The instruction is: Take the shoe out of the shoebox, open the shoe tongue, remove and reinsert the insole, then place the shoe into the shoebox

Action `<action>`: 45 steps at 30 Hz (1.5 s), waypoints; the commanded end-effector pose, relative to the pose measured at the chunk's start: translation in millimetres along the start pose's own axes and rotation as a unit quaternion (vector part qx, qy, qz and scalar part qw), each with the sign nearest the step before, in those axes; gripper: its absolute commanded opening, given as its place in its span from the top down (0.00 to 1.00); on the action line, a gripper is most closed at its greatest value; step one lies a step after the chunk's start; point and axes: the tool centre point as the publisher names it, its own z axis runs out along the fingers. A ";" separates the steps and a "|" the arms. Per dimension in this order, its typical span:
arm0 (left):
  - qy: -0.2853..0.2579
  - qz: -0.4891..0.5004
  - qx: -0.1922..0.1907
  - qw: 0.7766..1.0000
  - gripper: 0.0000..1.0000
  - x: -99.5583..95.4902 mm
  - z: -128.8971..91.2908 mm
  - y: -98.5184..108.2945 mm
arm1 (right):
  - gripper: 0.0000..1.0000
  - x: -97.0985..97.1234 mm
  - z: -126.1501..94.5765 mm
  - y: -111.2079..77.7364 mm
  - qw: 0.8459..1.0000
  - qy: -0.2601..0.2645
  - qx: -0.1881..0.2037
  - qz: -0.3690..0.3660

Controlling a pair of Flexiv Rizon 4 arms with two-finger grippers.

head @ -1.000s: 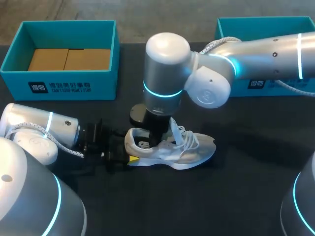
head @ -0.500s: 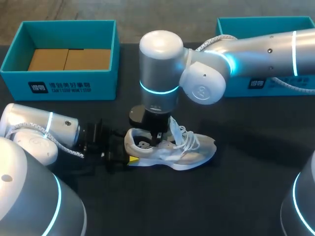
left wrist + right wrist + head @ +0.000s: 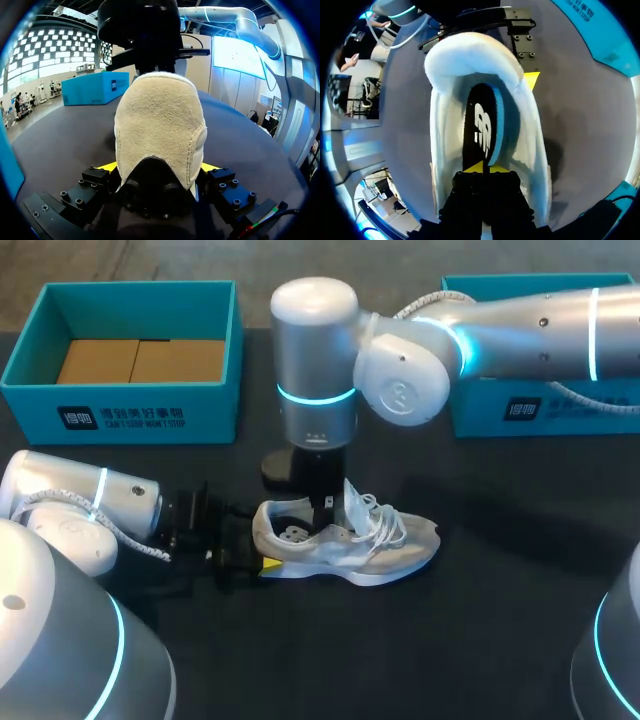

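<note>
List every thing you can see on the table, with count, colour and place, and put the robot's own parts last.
shoe: one, white and grey, mid-table on its sole
insole: one, black with a blue edge, tilted inside the shoe
left shoebox: one, teal, far left
cardboard: two pieces, brown, inside the left shoebox
right shoebox: one, teal, far right, partly behind the right arm
table: one, black
left gripper: yellow tips, shut on the shoe's heel
right gripper: yellow tips, in the shoe's opening, shut on the insole
</note>
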 end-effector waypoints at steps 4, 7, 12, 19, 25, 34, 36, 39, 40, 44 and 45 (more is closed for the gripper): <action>0.000 0.000 -0.001 1.000 1.00 -1.1 0.7 2.6 | 1.00 0.5 -8.3 -0.5 1.000 0.011 0.006 -0.008; 0.000 0.000 -0.001 1.000 1.00 -1.1 0.7 2.6 | 1.00 0.6 -10.2 -0.6 0.999 0.029 0.007 -0.018; 0.000 0.000 -0.001 1.000 1.00 -1.1 0.7 2.6 | 1.00 -2.9 -16.5 -1.1 0.998 0.047 0.012 -0.044; 0.000 0.000 -0.001 1.000 1.00 -1.1 0.7 2.6 | 1.00 -7.0 -26.6 -3.0 0.994 0.071 0.023 -0.077; 0.000 0.000 -0.001 1.000 1.00 -1.1 0.7 2.6 | 1.00 -9.4 -39.0 -4.8 0.991 0.084 0.034 -0.096; 0.000 0.000 -0.001 1.000 1.00 -1.1 0.7 2.6 | 1.00 -12.5 -58.7 -0.4 0.983 0.117 0.052 -0.135; 0.000 0.000 -0.001 1.000 1.00 -1.1 0.7 2.6 | 1.00 -13.9 -60.2 1.3 0.980 0.123 0.059 -0.145; 0.000 0.000 -0.001 1.000 1.00 -1.1 0.7 2.6 | 1.00 -15.1 -61.3 5.0 0.976 0.131 0.065 -0.164; 0.000 0.000 -0.001 1.000 1.00 -1.1 0.7 2.6 | 1.00 -14.7 -61.7 6.9 0.974 0.134 0.065 -0.173; 0.000 0.000 -0.001 1.000 1.00 -1.1 0.7 2.6 | 1.00 -12.3 -63.4 10.5 0.964 0.147 0.070 -0.208; 0.000 0.000 -0.001 1.000 1.00 -1.1 0.7 2.6 | 1.00 -11.9 -63.6 10.8 0.963 0.148 0.072 -0.212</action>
